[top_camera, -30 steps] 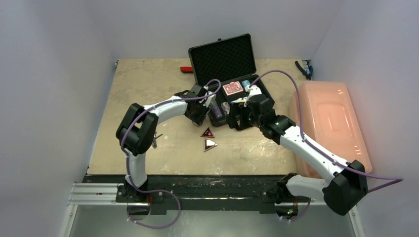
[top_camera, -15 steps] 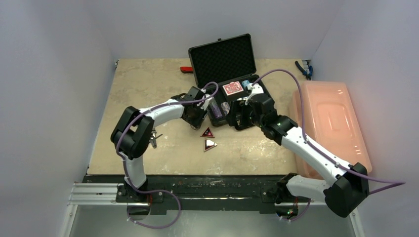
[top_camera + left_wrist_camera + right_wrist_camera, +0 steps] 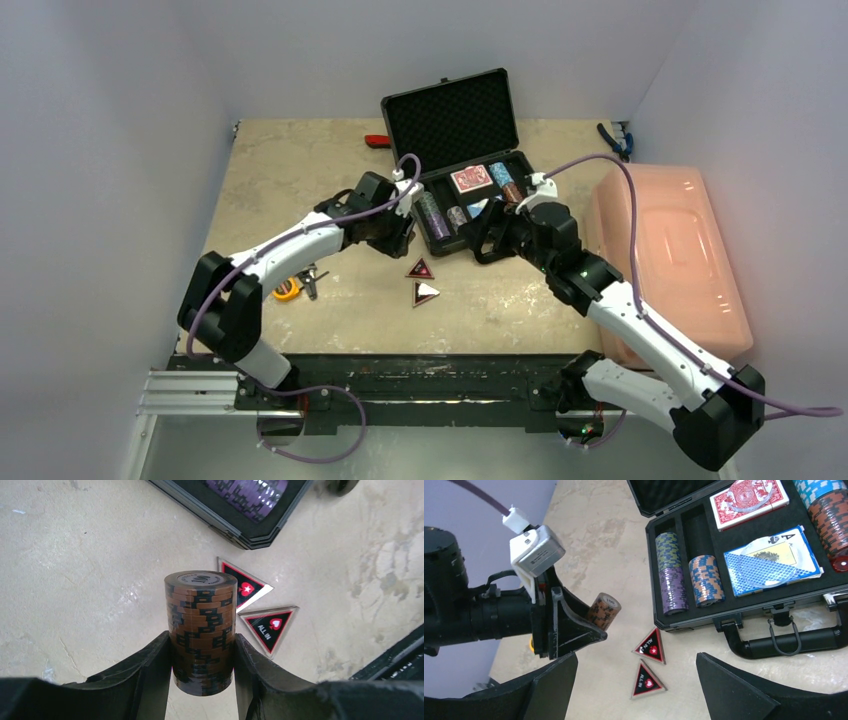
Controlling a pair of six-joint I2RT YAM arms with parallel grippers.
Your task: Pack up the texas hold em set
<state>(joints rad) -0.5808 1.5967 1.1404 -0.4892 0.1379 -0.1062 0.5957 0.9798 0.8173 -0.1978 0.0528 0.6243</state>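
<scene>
The black briefcase (image 3: 520,205) lies open at the table's back, holding a red card deck (image 3: 748,496), a blue card deck (image 3: 771,560) and several chip stacks (image 3: 672,572). My left gripper (image 3: 202,652) is shut on a brown chip stack (image 3: 201,627), held just left of the case's front corner; the stack also shows in the right wrist view (image 3: 602,610). Two triangular "ALL IN" markers (image 3: 422,281) lie on the table in front of the case. My right gripper (image 3: 636,687) is open and empty, above the markers (image 3: 649,667) near the case handle (image 3: 791,640).
A large pink bin (image 3: 668,255) stands at the right. Blue pliers (image 3: 613,140) lie at the back right, a red tool (image 3: 377,141) behind the case. A yellow tape measure (image 3: 287,289) and a metal tool lie at the left.
My left gripper has lifted with the brown chip stack. My right gripper has risen a little, still over the front of the case.
</scene>
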